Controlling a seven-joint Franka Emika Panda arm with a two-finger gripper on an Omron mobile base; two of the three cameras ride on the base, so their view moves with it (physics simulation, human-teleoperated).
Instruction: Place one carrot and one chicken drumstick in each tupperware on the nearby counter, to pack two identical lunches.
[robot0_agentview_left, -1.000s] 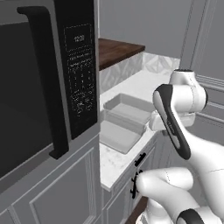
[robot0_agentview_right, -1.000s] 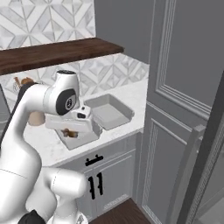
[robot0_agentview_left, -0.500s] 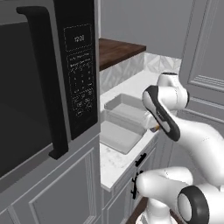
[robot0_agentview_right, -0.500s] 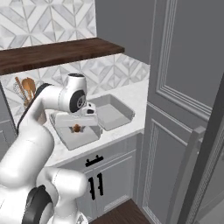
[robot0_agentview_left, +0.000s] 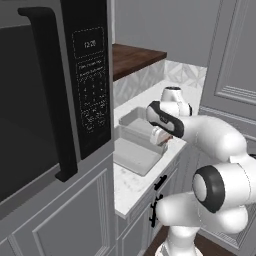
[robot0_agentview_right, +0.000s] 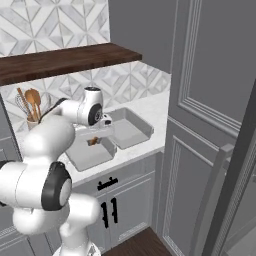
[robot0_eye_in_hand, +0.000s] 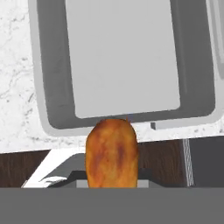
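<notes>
My gripper (robot0_eye_in_hand: 111, 175) is shut on a golden-brown chicken drumstick (robot0_eye_in_hand: 111, 151), which hangs over the front rim of a light-grey tupperware (robot0_eye_in_hand: 54, 65). In the right base view the gripper (robot0_agentview_right: 95, 141) holds the drumstick (robot0_agentview_right: 93, 142) above the left tupperware (robot0_agentview_right: 82, 159). The second tupperware (robot0_agentview_right: 145, 131) lies just to its right on the white counter (robot0_agentview_right: 155, 107). From the left base view, the gripper (robot0_agentview_left: 162, 137) sits over the near tupperware (robot0_agentview_left: 131, 156), with the other one (robot0_agentview_left: 131, 117) behind it. The carrot is out of view.
A black microwave (robot0_agentview_left: 50, 100) stands close on the left. A dark wooden shelf (robot0_agentview_right: 65, 57) runs above the counter, and a holder of wooden utensils (robot0_agentview_right: 29, 102) stands at the back left. A tall grey cabinet (robot0_agentview_right: 210, 100) borders the counter on the right.
The arm has swung in over the trays with the drumstick in its grip. The trays have not moved.
</notes>
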